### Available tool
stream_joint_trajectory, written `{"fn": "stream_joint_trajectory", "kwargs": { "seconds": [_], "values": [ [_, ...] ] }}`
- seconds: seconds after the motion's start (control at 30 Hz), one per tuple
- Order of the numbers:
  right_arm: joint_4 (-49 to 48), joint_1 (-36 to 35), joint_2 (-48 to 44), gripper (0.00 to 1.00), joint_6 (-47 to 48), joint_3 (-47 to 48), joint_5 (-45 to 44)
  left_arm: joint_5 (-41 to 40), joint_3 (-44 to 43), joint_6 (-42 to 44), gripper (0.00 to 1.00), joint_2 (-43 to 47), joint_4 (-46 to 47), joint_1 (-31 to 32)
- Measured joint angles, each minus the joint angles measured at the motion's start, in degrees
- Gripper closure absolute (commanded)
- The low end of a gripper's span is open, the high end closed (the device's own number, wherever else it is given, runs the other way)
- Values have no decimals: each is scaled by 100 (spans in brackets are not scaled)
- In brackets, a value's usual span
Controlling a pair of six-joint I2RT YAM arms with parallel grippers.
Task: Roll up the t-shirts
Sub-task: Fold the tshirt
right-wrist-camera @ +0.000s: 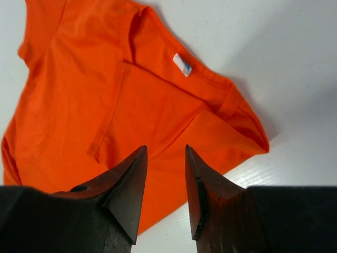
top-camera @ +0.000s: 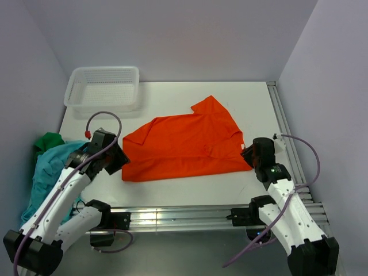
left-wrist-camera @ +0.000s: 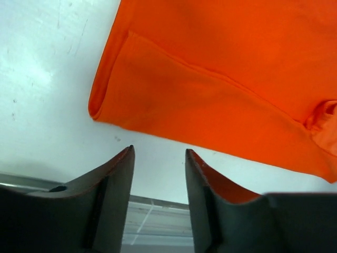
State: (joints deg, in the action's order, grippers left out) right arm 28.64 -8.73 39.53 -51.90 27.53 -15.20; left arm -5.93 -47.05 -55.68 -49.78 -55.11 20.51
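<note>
So here's where I'm at with the rolling job. The orange t-shirt is lying flat in the middle of the bench, folded over on itself into a wide band. From my left wrist view I can see the doubled layer running along its lower edge. Nothing is rolled up yet as far as I can tell.

My left gripper is sitting just off the shirt's lower left corner, jaws apart with nothing in them, only bare bench between the tips. My right gripper is at the shirt's right edge near the collar, also spread and empty, hovering over the cloth with the white neck label a bit further up the frame.

My read is that the folding part isn't done and another fold of the far part comes next. That means pinching opposite ends with both grippers and turning it over evenly so the band doesn't skew.

The teal t-shirt and green t-shirt are heaped at the far left of the frame, waiting. The basket is at the upper left.
</note>
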Motion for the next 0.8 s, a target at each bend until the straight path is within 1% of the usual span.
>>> {"fn": "stream_joint_trajectory", "kwargs": {
  "seconds": [0.03, 0.07, 0.23, 0.33, 0.37, 0.6, 0.8],
  "values": [
    [-72, 0, 138, 60, 85, 24, 96, -4, -68, 70, 58, -186, 92, 0],
    [-164, 0, 267, 60, 184, 52, 195, -7, -116, 120, 67, -372, 168, 0],
    [-623, 0, 839, 60, 669, 149, 664, -81, -328, 437, 67, -1864, 791, 0],
    [-824, -7, 1329, 60, 946, 468, 787, -186, -590, 560, 69, -2579, 1064, 0],
    [-876, -13, 1495, 62, 1016, 597, 809, -214, -697, 601, 69, -2782, 1161, 0],
    [-1246, -13, 2540, 65, 1362, 1370, 935, -422, -1300, 774, 65, -3866, 1764, 0],
    [-1456, -17, 3180, 65, 1443, 1814, 1078, -485, -1665, 901, 64, -4719, 2059, 17]
  ]
}}
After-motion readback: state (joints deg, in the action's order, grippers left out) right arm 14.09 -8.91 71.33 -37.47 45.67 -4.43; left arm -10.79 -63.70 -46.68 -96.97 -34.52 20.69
